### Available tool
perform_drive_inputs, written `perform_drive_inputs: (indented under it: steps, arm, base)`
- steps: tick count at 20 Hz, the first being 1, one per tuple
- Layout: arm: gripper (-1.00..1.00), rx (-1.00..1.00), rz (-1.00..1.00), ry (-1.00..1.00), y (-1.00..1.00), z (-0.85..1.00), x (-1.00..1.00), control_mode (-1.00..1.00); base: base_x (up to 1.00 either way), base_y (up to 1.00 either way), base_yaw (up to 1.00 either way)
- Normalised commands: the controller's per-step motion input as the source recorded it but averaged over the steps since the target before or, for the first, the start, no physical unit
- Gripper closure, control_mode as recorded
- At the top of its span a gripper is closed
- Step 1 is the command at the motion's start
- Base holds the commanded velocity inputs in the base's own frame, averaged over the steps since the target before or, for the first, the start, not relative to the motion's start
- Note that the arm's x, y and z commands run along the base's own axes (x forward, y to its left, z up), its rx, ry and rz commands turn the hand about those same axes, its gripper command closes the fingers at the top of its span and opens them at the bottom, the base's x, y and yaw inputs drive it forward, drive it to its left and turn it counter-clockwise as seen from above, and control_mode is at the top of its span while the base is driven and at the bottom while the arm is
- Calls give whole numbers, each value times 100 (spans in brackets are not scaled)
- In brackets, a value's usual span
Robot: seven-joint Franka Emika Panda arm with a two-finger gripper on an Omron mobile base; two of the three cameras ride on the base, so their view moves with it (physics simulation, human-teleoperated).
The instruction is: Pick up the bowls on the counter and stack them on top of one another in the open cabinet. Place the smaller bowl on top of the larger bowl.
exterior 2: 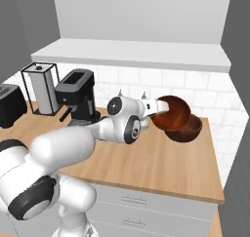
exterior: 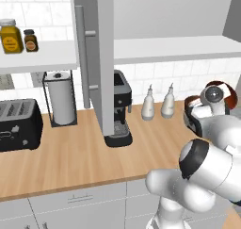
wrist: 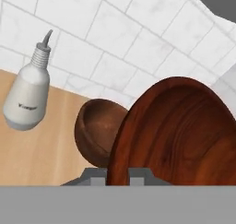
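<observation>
Reddish-brown bowl pinched by its rim in the hand, lifted above the counter.

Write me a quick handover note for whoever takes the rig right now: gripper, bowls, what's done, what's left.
Gripper: shut on the rim of the held bowl, lifted and tilted above the counter.
Second bowl: on the counter by the wall, just beneath the held one. Which is larger is hard to tell.
Cabinet: door open, shelf holds no bowl.
Done: one bowl picked up.
Left: put the larger bowl on the shelf, then the smaller on top.
</observation>
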Motion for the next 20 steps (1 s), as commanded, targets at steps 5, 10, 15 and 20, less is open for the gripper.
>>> perform_drive_inputs:
  steps: [5, 10, 15, 20]
  arm:
    - [100, -7, 23, 13, -7, 0, 44, -100]
    - [100, -12, 18, 15, -11, 0, 33, -100]
    - [100, -5, 9, 16, -37, 0, 35, -100]
    - [100, -4, 9, 13, -39, -3, 56, -100]
  base:
    - [0, 0, 0]
    - [0, 0, 0]
    - [0, 0, 0]
    - [0, 0, 0]
